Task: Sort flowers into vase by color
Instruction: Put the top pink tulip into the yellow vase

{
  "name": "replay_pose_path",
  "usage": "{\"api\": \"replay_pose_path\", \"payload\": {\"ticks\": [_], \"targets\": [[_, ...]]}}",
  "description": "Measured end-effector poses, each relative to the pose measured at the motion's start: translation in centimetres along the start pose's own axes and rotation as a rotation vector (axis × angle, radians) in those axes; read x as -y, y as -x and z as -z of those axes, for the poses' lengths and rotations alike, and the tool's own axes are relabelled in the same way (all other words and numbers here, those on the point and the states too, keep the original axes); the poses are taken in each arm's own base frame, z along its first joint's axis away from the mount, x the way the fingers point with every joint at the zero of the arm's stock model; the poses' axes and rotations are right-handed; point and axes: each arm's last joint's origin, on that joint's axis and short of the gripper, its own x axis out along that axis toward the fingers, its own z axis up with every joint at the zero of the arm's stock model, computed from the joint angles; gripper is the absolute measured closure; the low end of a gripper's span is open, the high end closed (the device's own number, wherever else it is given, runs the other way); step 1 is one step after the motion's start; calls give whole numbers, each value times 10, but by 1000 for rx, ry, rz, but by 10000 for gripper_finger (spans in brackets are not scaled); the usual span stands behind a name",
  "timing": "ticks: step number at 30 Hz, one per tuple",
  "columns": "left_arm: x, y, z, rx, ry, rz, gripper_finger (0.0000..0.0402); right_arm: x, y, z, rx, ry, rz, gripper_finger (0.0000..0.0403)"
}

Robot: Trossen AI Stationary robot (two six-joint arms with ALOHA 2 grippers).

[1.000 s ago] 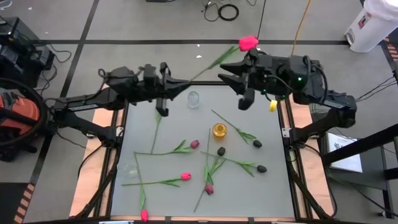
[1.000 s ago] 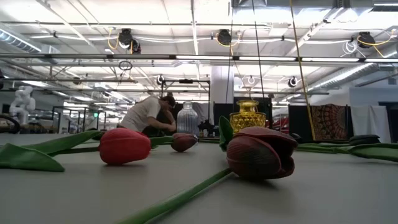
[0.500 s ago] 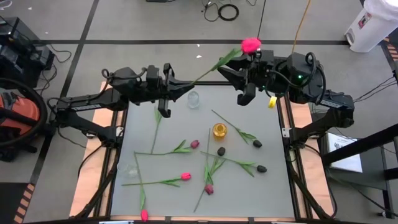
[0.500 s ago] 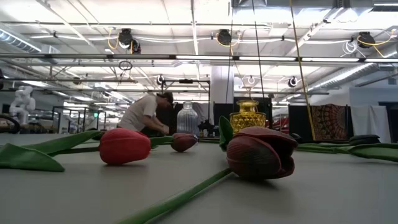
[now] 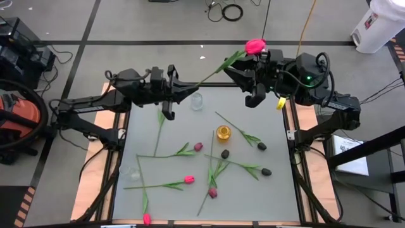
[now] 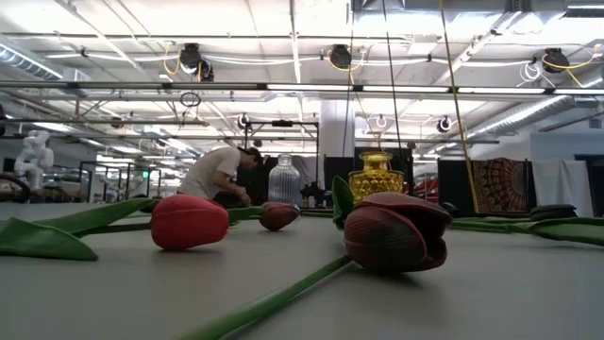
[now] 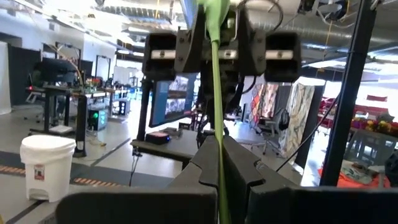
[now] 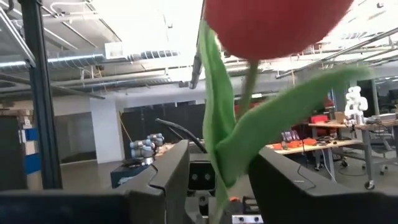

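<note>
A pink tulip (image 5: 255, 45) hangs in the air over the table's far edge, with my left gripper (image 5: 188, 87) shut on its green stem (image 7: 216, 112). My right gripper (image 5: 231, 69) is open just below the head. Its fingers (image 8: 168, 177) stand on either side of the stem and leaf (image 8: 217, 134); I cannot tell if they touch. A clear vase (image 5: 197, 101) and an amber vase (image 5: 223, 133) stand on the table. Several pink, maroon and black tulips (image 5: 188, 180) lie flat around them. My left gripper pinches the stem's lower part (image 7: 218, 177) between its two shut fingers. The fingers come about level from the table's left and lie nearly along the stem. The tulip is lifted clear, and its stem slants away toward the far right with the head at the free end.
In the low view a red tulip head (image 6: 189, 221) and a maroon one (image 6: 394, 231) lie close by, with both vases (image 6: 284, 179) behind them. A person (image 6: 217, 175) bends over in the room beyond. A small clear glass (image 5: 131, 172) sits near the table's left edge.
My right gripper has tipped upward and rolled a little about the stem, staying open. The tulip's head has shifted slightly toward the right. My left gripper has kept its hold on the stem.
</note>
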Motion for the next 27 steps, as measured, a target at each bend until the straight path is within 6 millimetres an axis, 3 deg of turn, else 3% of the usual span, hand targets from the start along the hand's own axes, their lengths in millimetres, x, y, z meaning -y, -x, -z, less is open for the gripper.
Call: {"api": "replay_pose_path", "payload": {"ticks": [16,27], "targets": [[-1,-3,4,-12,2,-2,398,2,-8,11,-32,-8,5,256],[-1,-3,4,-14,2,-2,398,2,-8,14,-64,11,10,333]]}}
